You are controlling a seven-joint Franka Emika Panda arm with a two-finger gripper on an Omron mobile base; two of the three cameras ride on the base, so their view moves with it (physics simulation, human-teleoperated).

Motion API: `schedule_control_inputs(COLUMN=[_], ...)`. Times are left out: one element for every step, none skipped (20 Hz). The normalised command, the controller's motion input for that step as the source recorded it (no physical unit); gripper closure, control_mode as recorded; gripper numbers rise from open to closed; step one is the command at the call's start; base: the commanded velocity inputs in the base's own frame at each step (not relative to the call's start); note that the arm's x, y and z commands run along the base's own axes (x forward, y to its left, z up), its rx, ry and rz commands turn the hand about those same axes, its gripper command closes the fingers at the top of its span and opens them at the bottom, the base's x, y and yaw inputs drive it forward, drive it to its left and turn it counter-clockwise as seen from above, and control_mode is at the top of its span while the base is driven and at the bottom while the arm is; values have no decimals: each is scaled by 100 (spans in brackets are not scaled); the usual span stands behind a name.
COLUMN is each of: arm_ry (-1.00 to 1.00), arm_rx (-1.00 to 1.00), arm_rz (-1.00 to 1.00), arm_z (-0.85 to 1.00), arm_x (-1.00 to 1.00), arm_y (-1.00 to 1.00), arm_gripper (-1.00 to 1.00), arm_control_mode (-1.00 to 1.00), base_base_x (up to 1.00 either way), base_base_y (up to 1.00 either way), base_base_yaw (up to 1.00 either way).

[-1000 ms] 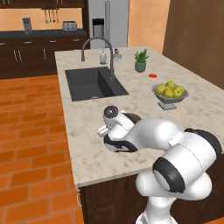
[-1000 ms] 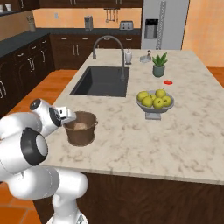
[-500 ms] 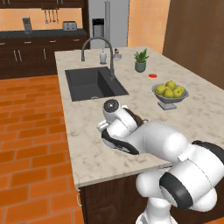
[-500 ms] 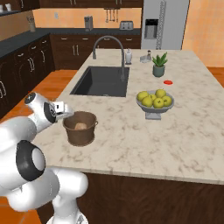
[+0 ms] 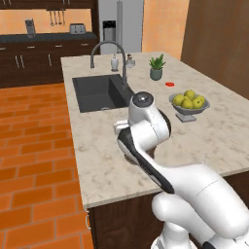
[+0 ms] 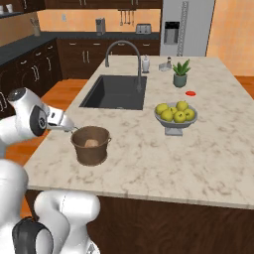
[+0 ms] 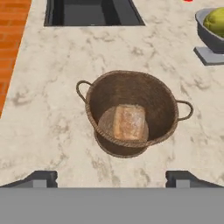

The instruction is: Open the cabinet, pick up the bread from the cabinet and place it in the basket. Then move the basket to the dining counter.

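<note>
**Two fingertips spread wide above a basket with bread inside**

Two dark fingertips (image 7: 43,178) poke up at the bottom of the hand view, far apart, with nothing between them; the gripper (image 7: 112,178) is spread wide and holds nothing. In the right base view the hand is hard to read: a white wrist reaches toward the basket rim, and the fingers themselves are too small to make out.

Just ahead of the fingertips sits the basket (image 7: 131,113), upright on the dining counter (image 7: 52,131), apart from the fingers. Its two loop handles stick out on either side. Inside lies the bread (image 7: 127,122), a golden-brown piece resting on the bottom. In the right base view the basket (image 6: 91,145) stands near the counter's (image 6: 198,168) front left corner, and the bread (image 6: 91,143) shows as a pale patch behind the rim. In the left base view the arm's white body covers the spot where the basket stands.

Further out, the black sink (image 6: 115,93) is set into the stone top with the curved tap (image 6: 126,49) behind it. A grey bowl of fruit (image 6: 175,115) stands well to the right of the basket; the hand view cuts it off at the edge. Beyond are a small potted plant (image 6: 180,74) and a tiny red thing (image 6: 190,93), too small to identify.
</note>
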Motion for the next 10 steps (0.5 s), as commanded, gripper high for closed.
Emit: schedule_control_inputs(arm_ry=[0, 0, 0, -2, -3, -3, 0, 0, 0, 0], arm_rx=[35, 33, 29, 24, 17, 10, 0, -5, -14, -22], arm_rz=[-29, -28, -26, -22, -15, -10, -4, 0, 0, 0], arm_z=[74, 74, 77, 81, 89, 91, 83, 71, 63, 58], arm_x=[-100, -100, -100, -100, -93, -69, -50, -37, -35, -25], arm_y=[-9, -6, -2, 0, 0, 12, 36, 56, 71, 80], arm_gripper=[-100, -100, -100, -100, -100, -100, -100, -100, -100, -100], arm_control_mode=[-100, -100, -100, -100, -100, -100, -100, -100, -100, -100], base_base_x=[0, 0, 0, 0, 0, 0, 0, 0, 0, 0], base_base_y=[0, 0, 0, 0, 0, 0, 0, 0, 0, 0], base_base_yaw=[0, 0, 0, 0, 0, 0, 0, 0, 0, 0])
